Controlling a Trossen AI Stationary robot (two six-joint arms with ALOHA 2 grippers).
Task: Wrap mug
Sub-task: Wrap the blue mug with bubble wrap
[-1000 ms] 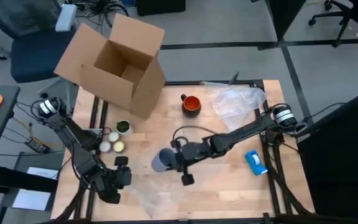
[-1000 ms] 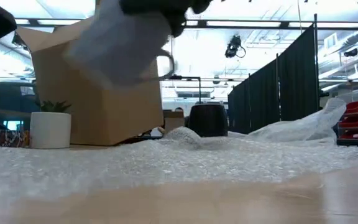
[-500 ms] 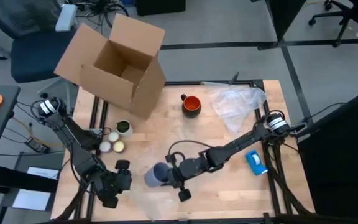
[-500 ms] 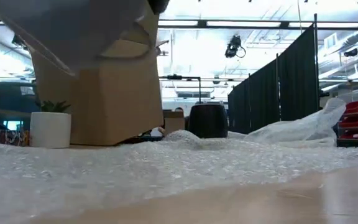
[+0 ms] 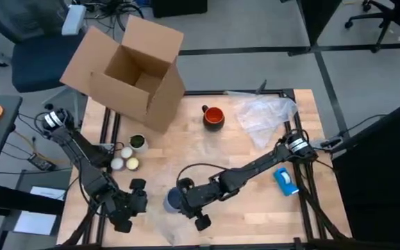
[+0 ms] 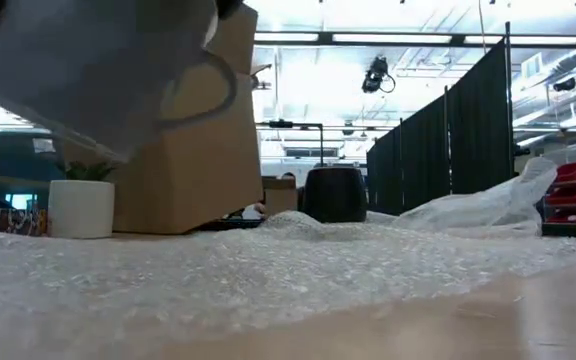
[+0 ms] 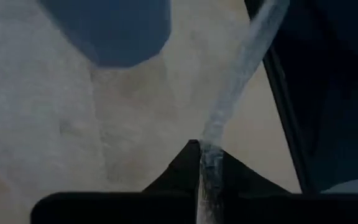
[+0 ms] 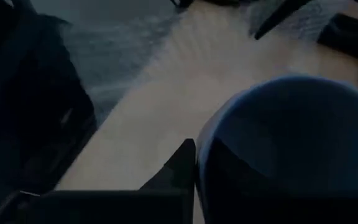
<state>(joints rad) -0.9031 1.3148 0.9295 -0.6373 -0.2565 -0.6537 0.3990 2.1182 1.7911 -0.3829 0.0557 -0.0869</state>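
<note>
Just left of your right gripper [image 5: 184, 203], closed on a grey-blue mug's [image 5: 173, 200] rim, your left gripper [image 5: 132, 202] pinches bubble wrap [image 7: 241, 68].

Box [image 5: 130, 69] at surface [image 5: 248, 208] back-left corner; mug [image 5: 214, 117] right of it, plastic bag [image 5: 264, 114] further right. Second mug [image 5: 174, 200] near front edge, held over bubble wrap [image 6: 268, 270].

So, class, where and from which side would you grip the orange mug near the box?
Probably the rim, from straight above: the orange mug stands upright, mouth open, so one finger fits inside. Choose the wall opposite its dark handle.
</note>
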